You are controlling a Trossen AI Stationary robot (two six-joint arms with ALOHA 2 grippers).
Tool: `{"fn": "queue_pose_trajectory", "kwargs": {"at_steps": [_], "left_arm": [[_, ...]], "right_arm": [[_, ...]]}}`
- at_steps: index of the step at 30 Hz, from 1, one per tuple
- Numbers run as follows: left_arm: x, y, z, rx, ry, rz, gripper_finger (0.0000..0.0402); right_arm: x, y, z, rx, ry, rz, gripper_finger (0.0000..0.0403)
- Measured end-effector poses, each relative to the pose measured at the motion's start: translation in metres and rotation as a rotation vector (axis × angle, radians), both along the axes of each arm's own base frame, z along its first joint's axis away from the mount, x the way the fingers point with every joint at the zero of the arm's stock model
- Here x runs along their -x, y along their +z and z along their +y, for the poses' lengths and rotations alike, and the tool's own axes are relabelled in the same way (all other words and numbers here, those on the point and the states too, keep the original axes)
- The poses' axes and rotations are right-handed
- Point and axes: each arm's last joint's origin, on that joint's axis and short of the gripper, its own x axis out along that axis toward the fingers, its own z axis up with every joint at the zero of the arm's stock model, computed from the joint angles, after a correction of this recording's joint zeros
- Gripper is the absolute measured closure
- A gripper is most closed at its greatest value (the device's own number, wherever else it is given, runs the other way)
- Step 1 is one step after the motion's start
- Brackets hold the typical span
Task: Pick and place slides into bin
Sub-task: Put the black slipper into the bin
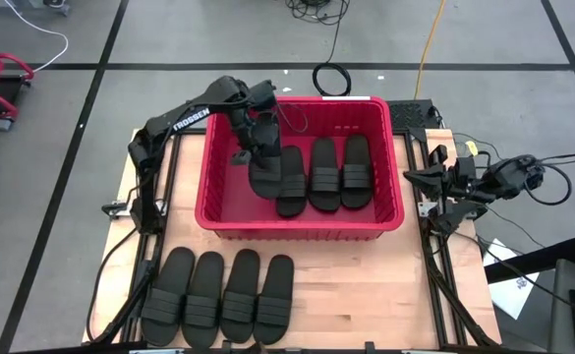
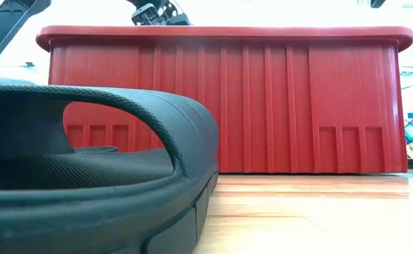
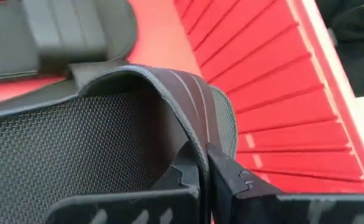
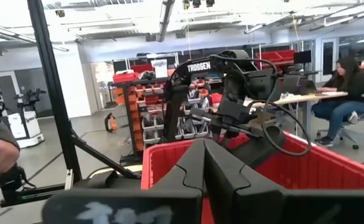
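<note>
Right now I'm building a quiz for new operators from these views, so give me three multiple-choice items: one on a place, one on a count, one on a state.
1. Where is the left end effector?
A. Over the bare wooden table
B. Inside the red bin
C. Above the row of slides in front of the bin

2. How many slides lie on the table outside the bin?
A. Two
B. Four
C. Six

3. What is the left end effector doing?
A. Shut on a slide
B. Open and holding nothing
C. Gripping the bin's rim

Answers:
1. B, since the high view shows the left arm reaching over the bin's rim into its left half.
2. B, as four black slides sit side by side in front of the bin.
3. A, because the left wrist view shows its fingers pinching the slide's strap.
</note>
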Motion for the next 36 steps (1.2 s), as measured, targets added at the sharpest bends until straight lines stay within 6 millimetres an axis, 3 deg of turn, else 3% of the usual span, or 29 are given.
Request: {"fn": "queue_pose_trajectory", "kwargs": {"at_steps": [6, 12, 15, 18, 25, 30, 36], "left_arm": [[0.017, -0.031, -0.008, 0.118, -0.038, 0.033, 0.0401], [0.038, -0.045, -0.02, -0.062, -0.014, 0.006, 0.0401], [0.038, -0.054, -0.019, -0.15, 0.067, -0.058, 0.0401], [0.038, -0.069, -0.02, -0.109, 0.117, -0.046, 0.0401], [0.046, -0.08, -0.033, 0.001, 0.027, -0.018, 0.0401], [0.048, -0.106, -0.032, -0.024, -0.009, 0.061, 0.0401], [0.04, -0.119, -0.027, -0.056, -0.04, 0.048, 0.0401]], "right_arm": [[-0.003, -0.007, 0.002, -0.015, 0.003, 0.017, 0.0403], [-0.003, -0.006, 0.001, -0.029, -0.023, 0.004, 0.0403], [-0.003, -0.004, 0.0, -0.019, -0.057, -0.003, 0.0403], [-0.002, -0.002, -0.001, -0.014, -0.081, -0.023, 0.0403], [-0.001, 0.002, -0.002, -0.031, -0.082, -0.065, 0.0403], [-0.001, 0.003, -0.003, -0.052, -0.121, -0.066, 0.0403], [0.0, 0.004, -0.004, -0.076, -0.152, -0.077, 0.0403]]}}
